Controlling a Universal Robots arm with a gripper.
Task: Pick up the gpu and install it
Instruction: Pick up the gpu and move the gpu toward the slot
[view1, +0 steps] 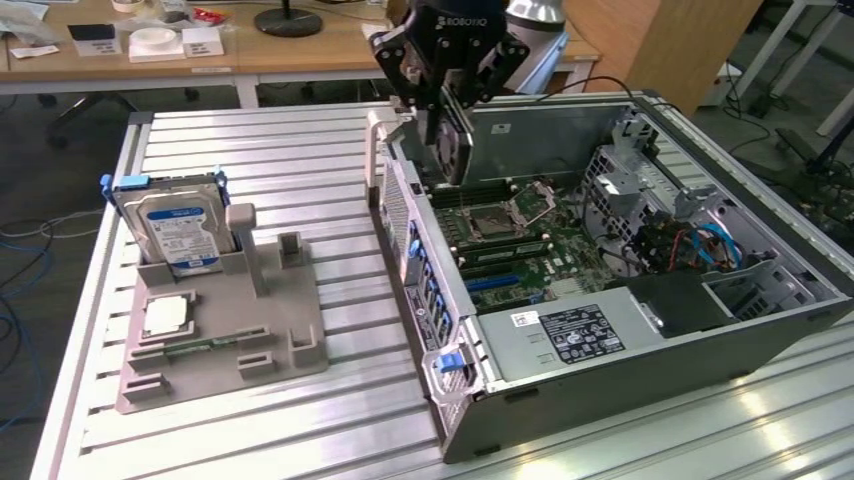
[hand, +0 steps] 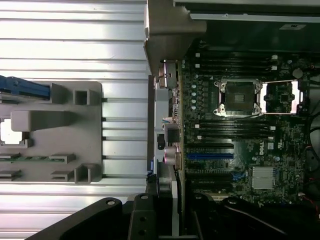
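The gpu, a thin dark card, hangs edge-down from my gripper, which is shut on its upper edge. It hovers over the open computer case, near the case's rear wall on the exterior view's left, above the motherboard. In the wrist view the gpu shows edge-on between my dark fingers, just beside the board's expansion slots. The card's lower edge is still above the slots and does not touch them.
A grey holder on the slatted metal table carries a blue-labelled hard drive, a square chip and a green memory stick. A power supply sits inside the case. A wooden desk stands behind.
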